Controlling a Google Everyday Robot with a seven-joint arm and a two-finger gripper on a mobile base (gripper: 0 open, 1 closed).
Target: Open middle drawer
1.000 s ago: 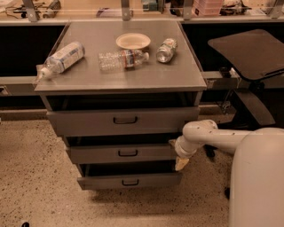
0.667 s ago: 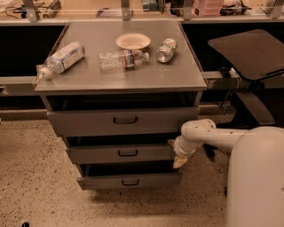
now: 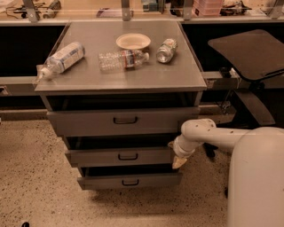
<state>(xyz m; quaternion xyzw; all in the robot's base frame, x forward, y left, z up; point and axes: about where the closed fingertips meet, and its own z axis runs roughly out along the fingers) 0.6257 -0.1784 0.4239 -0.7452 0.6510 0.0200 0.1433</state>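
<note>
Camera view: pincer [image 3: 178,160] at right end of middle drawer [image 3: 97,157].

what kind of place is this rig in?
Probably a lab or office workspace: a grey metal cabinet with three drawers, a speckled hard floor, cluttered benches behind. The hand sits by the middle drawer, at its right end.

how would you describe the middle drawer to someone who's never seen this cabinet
Find the grey cabinet with bottles on top; three drawers stack down its front. The middle drawer is the second one, shallower than the tall top drawer, above the lowest drawer, with the robot's pincer at its right end.
</note>
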